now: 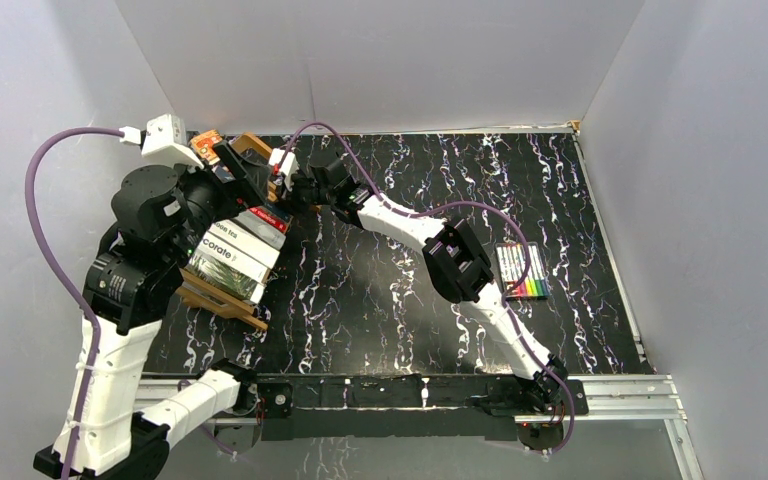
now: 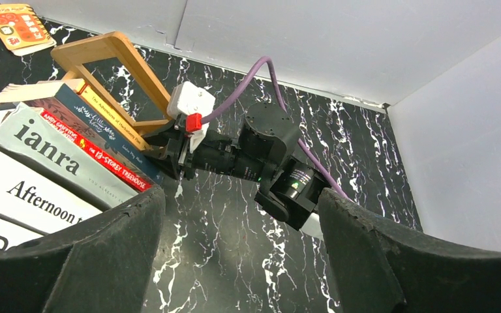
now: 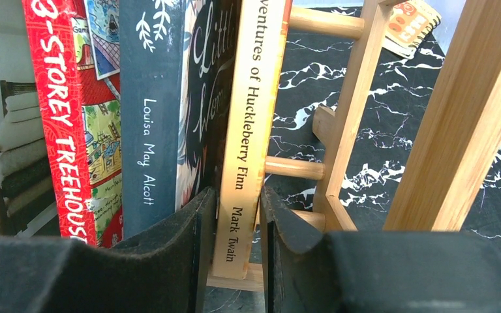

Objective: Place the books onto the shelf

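My right gripper (image 3: 238,199) is reaching to the far left of the table (image 1: 380,290). Its fingers (image 3: 169,261) are sitting on either side of the spine of the yellow Huckleberry Finn paperback (image 3: 251,98). I cannot tell whether they are pinching it or only flanking it. That paperback is standing at the far end of the row of books (image 1: 245,240) in the wooden shelf (image 1: 222,300). My left gripper (image 2: 238,215) is hovering near the row, spread wide, holding nothing.

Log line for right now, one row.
right gripper: jaws astride Huckleberry Finn book, grip unclear | left gripper: open, empty | shelf: holds books
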Controlling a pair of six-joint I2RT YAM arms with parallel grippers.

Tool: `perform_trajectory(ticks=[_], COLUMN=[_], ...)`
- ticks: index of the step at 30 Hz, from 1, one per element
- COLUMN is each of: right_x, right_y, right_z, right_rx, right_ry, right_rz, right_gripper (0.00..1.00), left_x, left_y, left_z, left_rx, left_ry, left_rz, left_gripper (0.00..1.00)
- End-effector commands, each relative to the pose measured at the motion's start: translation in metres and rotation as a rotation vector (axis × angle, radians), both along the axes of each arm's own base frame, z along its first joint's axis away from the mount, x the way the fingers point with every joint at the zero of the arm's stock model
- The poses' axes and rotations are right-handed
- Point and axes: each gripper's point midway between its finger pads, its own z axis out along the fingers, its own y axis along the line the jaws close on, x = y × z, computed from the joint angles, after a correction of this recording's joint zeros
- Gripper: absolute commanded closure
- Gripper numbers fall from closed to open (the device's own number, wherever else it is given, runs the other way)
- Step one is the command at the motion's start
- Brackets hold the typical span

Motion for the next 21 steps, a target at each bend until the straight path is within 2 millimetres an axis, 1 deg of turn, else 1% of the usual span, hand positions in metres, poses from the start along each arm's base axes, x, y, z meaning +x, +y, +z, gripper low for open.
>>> perform_trajectory(ticks=[1,5,10,11,12,13,16,19,21], right_x=[-0.011,-0.015,-0.021,-0.025,-0.026,-0.030,-0.039,-0.049,-0.055], right_y=[0.004,0.001,-0.013,-0.018,-0.021,-0.028,-0.044,-0.061,-0.075], right_z=[0.069,0.075,0.093,0.103,0.101,0.111,0.126,0.136,0.138], right_rx=[0.120,0.124,0.126,0.129,0.118,0.126,0.147,0.158,0.151], right_ry=[-0.065,-0.051,-0.032,-0.035,-0.027,-0.034,-0.048,-0.030,0.013], right_rz=[0.036,0.033,0.000,-0.003,-0.008,-0.014,-0.032,-0.057,-0.098], right_gripper=[0.61,0.61,0.61,0.61,0.61,0.61,0.60,0.59,0.59], left_x=[-0.003,-0.003,-0.005,-0.005,-0.006,-0.006,-0.008,-0.010,-0.012], left_y=[0.003,0.003,0.003,0.004,0.004,0.004,0.004,0.004,0.004], left_z=[0.006,0.005,0.008,0.009,0.009,0.009,0.008,0.005,0.002], left_rx=[-0.005,-0.006,-0.011,-0.011,-0.011,-0.012,-0.013,-0.011,-0.008], left_ry=[-0.022,-0.018,-0.028,-0.030,-0.032,-0.033,-0.035,-0.033,-0.030], left_rz=[0.006,0.006,0.005,0.006,0.006,0.006,0.003,-0.004,-0.009], left_gripper=[0.16,0.15,0.15,0.15,0.15,0.15,0.15,0.15,0.15])
